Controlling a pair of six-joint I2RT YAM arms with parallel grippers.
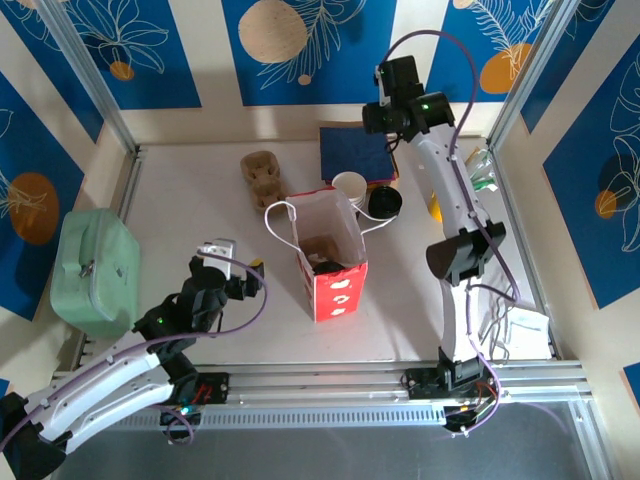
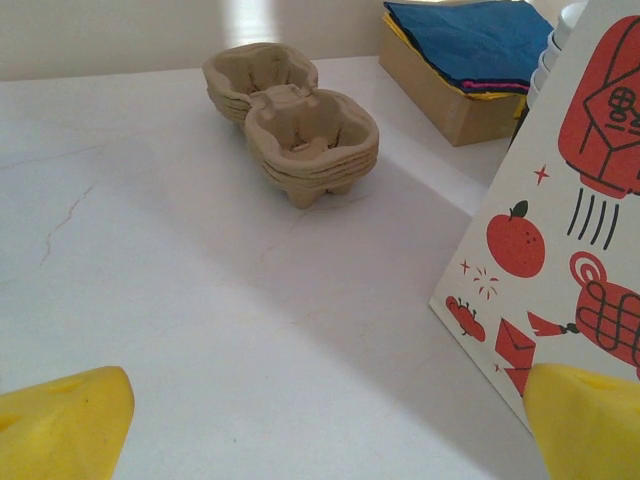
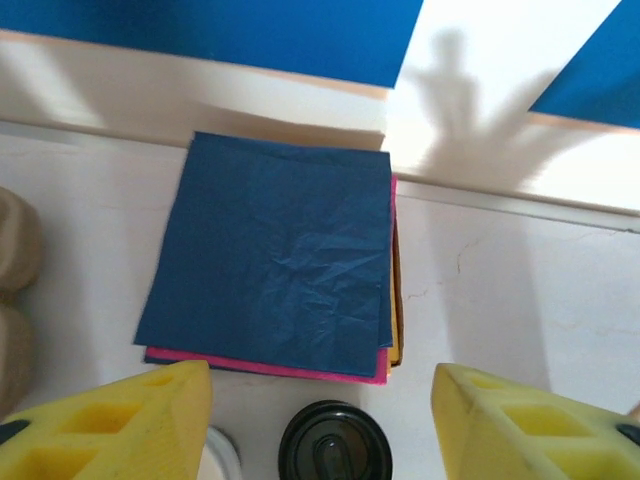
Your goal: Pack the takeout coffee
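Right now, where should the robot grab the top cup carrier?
Probably the raised ridge between its two pockets, coming straight down: the pulp cup carrier stack sits flat, pockets up, and that ridge looks like its narrowest part.

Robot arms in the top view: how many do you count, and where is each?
2. The left arm reaches from the bottom-left corner toward the red-and-white paper bag; the right arm runs up the right side to the blue napkins. None seems hidden.

The bag [image 1: 325, 255] stands mid-frame on the counter [image 1: 200, 220]; the tray stack [image 1: 263, 175] lies upper left of it, the napkins [image 1: 355, 150] upper right.
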